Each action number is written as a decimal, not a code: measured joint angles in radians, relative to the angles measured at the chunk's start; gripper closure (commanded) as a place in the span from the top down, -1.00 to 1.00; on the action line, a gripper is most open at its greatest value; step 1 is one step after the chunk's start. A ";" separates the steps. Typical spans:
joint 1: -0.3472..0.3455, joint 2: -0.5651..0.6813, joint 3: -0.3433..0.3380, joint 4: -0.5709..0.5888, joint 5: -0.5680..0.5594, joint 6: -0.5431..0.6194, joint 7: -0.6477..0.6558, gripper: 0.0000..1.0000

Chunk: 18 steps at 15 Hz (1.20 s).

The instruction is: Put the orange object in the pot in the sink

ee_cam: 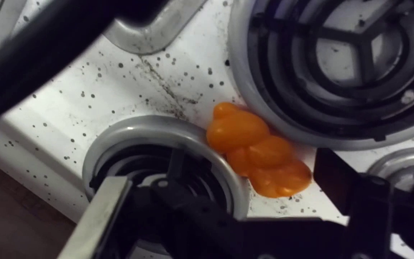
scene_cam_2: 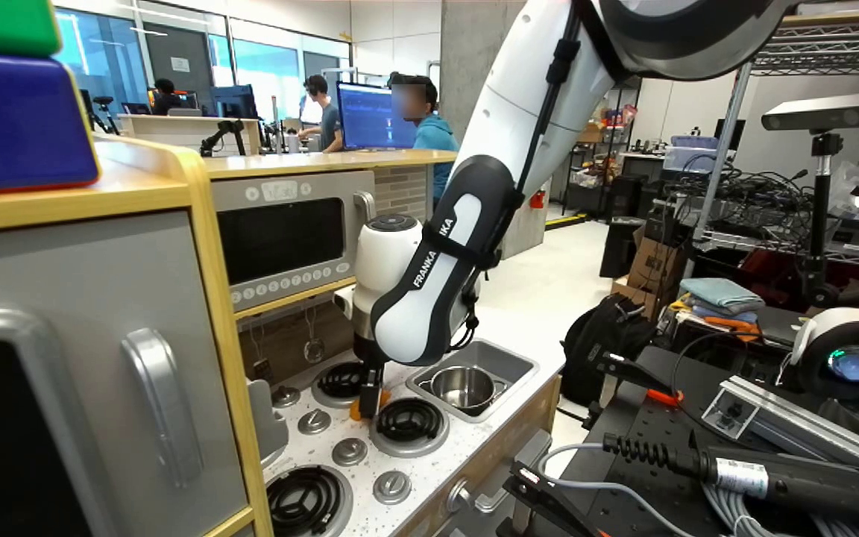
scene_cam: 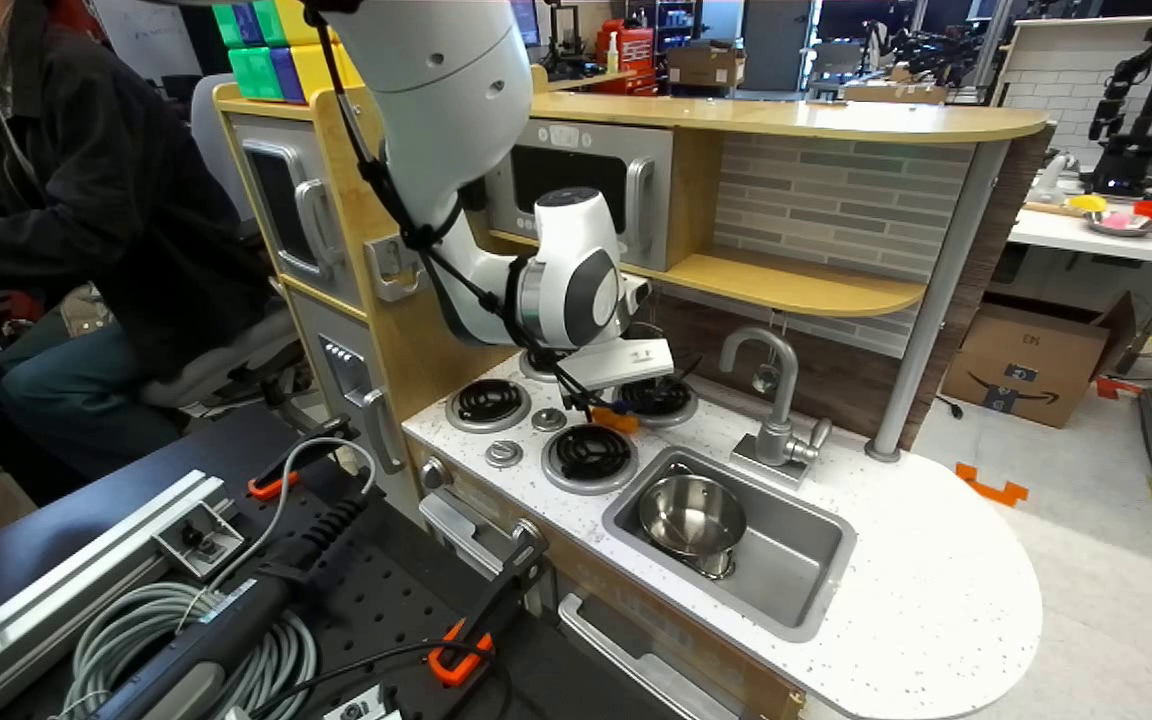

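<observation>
The orange object is lumpy and shiny. It lies on the white countertop between two stove burners, and shows partly behind the gripper in both exterior views. My gripper is open, low over the stove, with its fingers apart on either side of the object's near end in the wrist view. The right finger is close to the object; I cannot tell whether it touches. The gripper also shows in an exterior view. The silver pot stands in the sink, bare metal showing inside.
Black burners with raised rims and knobs surround the object. A curved faucet rises behind the sink. A yellow shelf, a microwave and a grey post stand near the arm.
</observation>
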 measured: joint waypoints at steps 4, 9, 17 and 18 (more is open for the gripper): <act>-0.003 0.015 0.018 0.016 0.003 0.000 0.012 -0.43; -0.011 0.020 0.028 0.026 0.004 -0.003 0.028 -0.67; -0.081 0.004 0.096 0.009 0.004 -0.003 0.000 -0.67; -0.105 -0.004 0.118 -0.012 0.004 -0.003 -0.020 -0.67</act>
